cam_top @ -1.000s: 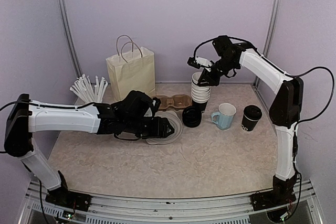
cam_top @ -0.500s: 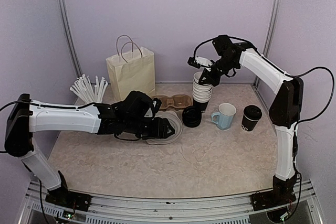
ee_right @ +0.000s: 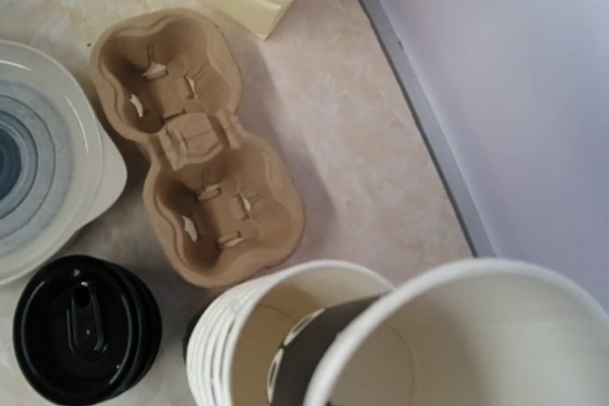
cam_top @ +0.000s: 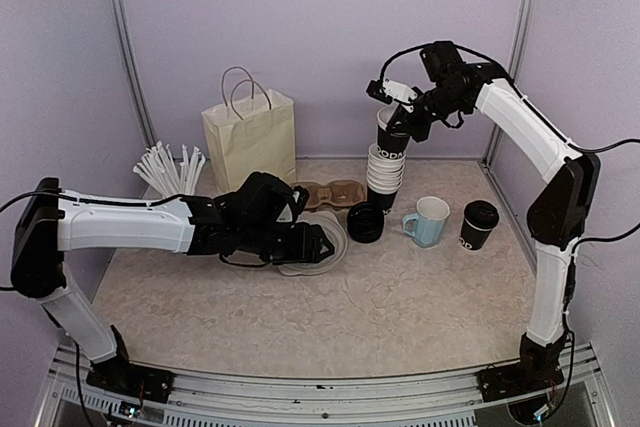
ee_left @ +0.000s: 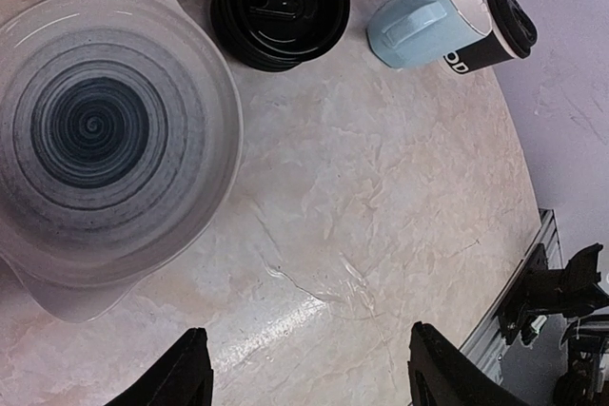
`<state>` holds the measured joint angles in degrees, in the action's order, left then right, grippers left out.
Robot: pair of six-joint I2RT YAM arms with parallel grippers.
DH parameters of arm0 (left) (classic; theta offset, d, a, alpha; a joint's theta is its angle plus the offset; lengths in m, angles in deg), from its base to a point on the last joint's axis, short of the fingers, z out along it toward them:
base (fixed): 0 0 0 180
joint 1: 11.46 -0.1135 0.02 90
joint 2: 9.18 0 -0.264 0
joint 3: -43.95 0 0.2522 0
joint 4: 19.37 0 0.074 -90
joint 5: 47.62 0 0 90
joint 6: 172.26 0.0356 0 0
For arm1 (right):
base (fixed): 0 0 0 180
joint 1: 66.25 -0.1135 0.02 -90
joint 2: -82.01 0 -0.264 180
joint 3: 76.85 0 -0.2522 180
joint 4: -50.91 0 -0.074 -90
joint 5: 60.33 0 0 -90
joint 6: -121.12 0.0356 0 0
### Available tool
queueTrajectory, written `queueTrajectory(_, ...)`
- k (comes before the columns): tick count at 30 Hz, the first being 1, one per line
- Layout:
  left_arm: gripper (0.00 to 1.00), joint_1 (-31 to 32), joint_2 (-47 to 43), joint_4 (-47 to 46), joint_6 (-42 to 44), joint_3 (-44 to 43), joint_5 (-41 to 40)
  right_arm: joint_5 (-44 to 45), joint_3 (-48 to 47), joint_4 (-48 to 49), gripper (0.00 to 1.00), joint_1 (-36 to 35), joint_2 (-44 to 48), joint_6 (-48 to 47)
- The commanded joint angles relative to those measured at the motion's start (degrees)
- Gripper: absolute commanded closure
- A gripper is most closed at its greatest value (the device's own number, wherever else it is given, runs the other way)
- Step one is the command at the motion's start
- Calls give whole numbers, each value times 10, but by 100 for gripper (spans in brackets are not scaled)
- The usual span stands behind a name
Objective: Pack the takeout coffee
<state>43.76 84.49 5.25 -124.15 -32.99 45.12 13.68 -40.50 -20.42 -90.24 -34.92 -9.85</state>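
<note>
Takeout coffee (cam_top: 479,224) stands upright with its lid on at the right side of the bench (cam_top: 400,297), just beside a light blue mug (cam_top: 430,220) on its left. Right pincer (cam_top: 403,115) is well apart from it, high up toward the back wall. It is closed on the rim of a lidless black cup (cam_top: 392,139), whose base sits at the mouth of the cup stack (cam_top: 383,177). Left pincer (ee_left: 306,349) is farther off, low over the bench beside a pile of grey plates (ee_left: 95,130), its fingers (ee_left: 186,373) spread wide with nothing between them. A stack of black lids (cam_top: 365,221) lies between the plates and the mug. A pulp carrier (cam_top: 325,193) and a paper bag (cam_top: 250,137) sit behind.
</note>
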Motion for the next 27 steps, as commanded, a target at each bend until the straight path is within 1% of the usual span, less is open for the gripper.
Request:
queueTrajectory(1, 31, -5, 1, 10, 17, -31, -13, -11, -18, 10, 100, 0, 56, -5)
queueTrajectory(7, 31, -17, 3, 67, 59, -76, -59, -43, -14, 5, 100, -3, 112, -6)
queueTrajectory(11, 32, -40, 0, 81, 74, -83, -66, -102, 25, -18, 100, -5, 152, -21)
queueTrajectory(13, 32, -52, -5, 81, 80, -83, -67, -150, 90, -16, 100, -9, 191, -36)
queueTrajectory(16, 32, -69, -11, 88, 90, -88, -76, -213, 235, 11, 100, -30, 266, -66)
queueTrajectory(20, 32, -85, -16, 98, 97, -98, -81, -205, 415, 48, 100, -104, 348, -91)
queueTrajectory(23, 32, -91, -17, 105, 100, -104, -87, -187, 491, 67, 100, -156, 355, -78)
queueTrajectory(27, 32, -94, -13, 105, 96, -106, -88, -165, 543, 98, 100, -217, 350, -67)
